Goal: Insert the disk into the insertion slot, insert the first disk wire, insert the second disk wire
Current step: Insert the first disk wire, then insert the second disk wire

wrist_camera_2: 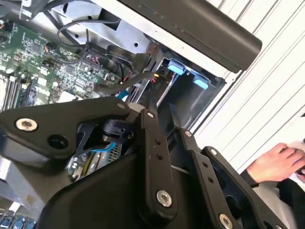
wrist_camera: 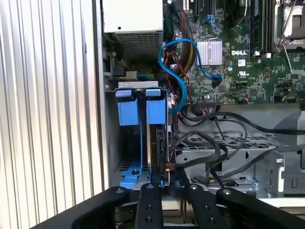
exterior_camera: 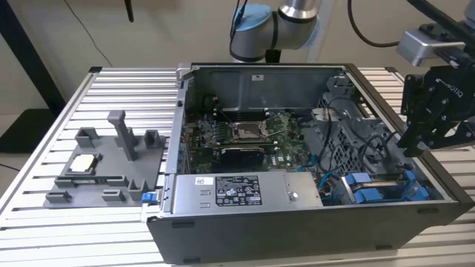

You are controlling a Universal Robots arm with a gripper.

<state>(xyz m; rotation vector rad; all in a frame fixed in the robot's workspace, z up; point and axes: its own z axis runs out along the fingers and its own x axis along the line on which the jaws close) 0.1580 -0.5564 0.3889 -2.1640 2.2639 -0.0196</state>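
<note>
The disk stands edge-on in the insertion slot of the drive bay, clipped in its blue carrier, with a second blue carrier beside it. In the exterior view the blue carriers lie at the case's near right corner. My gripper hovers over the disk's end with its fingers part open and empty. It also shows above the case's right wall and in the second wrist view.
The open computer case lies on a slatted metal table. Motherboard, labelled power-supply box and a blue cable crowd the inside. A grey fixture sits on the exterior view's left. A person's hand rests outside the case.
</note>
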